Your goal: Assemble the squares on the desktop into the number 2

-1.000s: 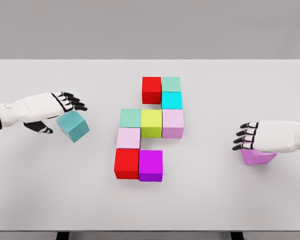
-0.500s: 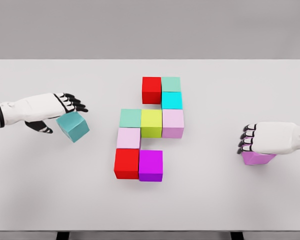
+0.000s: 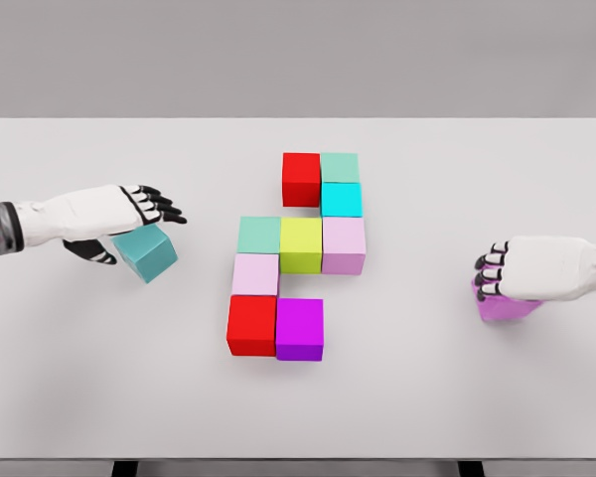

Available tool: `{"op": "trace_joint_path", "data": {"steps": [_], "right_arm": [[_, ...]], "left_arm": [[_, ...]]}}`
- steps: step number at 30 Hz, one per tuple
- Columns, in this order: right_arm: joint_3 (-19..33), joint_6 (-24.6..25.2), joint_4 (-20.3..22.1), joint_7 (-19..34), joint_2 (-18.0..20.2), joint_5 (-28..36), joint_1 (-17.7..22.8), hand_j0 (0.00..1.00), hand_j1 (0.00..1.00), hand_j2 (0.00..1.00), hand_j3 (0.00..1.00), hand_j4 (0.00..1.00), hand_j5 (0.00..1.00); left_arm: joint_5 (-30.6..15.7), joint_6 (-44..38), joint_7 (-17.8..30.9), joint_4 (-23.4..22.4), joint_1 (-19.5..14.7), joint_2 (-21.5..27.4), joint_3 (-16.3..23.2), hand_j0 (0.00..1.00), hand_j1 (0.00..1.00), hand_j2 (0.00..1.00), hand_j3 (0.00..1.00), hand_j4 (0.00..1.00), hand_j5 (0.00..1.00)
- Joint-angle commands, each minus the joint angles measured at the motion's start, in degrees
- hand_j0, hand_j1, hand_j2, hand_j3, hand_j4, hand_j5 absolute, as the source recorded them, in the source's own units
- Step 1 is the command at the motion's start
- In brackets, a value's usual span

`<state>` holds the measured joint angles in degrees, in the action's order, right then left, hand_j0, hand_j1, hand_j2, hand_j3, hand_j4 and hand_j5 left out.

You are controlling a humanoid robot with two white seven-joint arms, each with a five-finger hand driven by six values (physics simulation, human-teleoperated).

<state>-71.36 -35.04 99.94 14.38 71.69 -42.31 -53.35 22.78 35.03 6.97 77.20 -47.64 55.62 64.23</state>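
My right hand (image 3: 536, 270) curls over the violet cube (image 3: 505, 304), right of the block figure (image 3: 298, 253); next, carry it beside the magenta cube (image 3: 300, 329).

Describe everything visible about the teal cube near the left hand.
The teal cube is a plain, matte, solid-coloured block, lighter on top and darker on its sides. It sits left of the assembled group, apart from it, turned at an angle to those squared-up blocks and looking slightly tilted. The left hand covers its upper-left corner, fingers extended over it and thumb at its left side. Whether it rests on the table or is lifted cannot be told.
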Motion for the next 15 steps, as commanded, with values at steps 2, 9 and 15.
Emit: {"op": "trace_joint_path", "data": {"steps": [2,9,15], "right_arm": [[1.14,0.04,0.08,-0.05,-0.50,0.65,0.00,0.64,0.64,0.64,0.64,0.64,0.64],[1.75,0.04,0.96,-0.05,-2.78,1.00,-0.09,0.64,0.64,0.64,0.64,0.64,0.64],[1.75,0.04,1.22,-0.05,-4.98,1.09,-0.09,0.64,0.64,0.64,0.64,0.64,0.64]], "left_arm": [[-0.28,-0.03,0.06,-0.12,0.00,-0.69,0.11,1.00,1.00,1.00,1.00,1.00,1.00],[-0.28,-0.03,-0.03,-0.29,0.00,-1.74,0.98,1.00,1.00,1.00,1.00,1.00,1.00],[-0.28,-0.03,-0.03,-2.31,0.00,-2.27,2.04,1.00,1.00,1.00,1.00,1.00,1.00]]}}
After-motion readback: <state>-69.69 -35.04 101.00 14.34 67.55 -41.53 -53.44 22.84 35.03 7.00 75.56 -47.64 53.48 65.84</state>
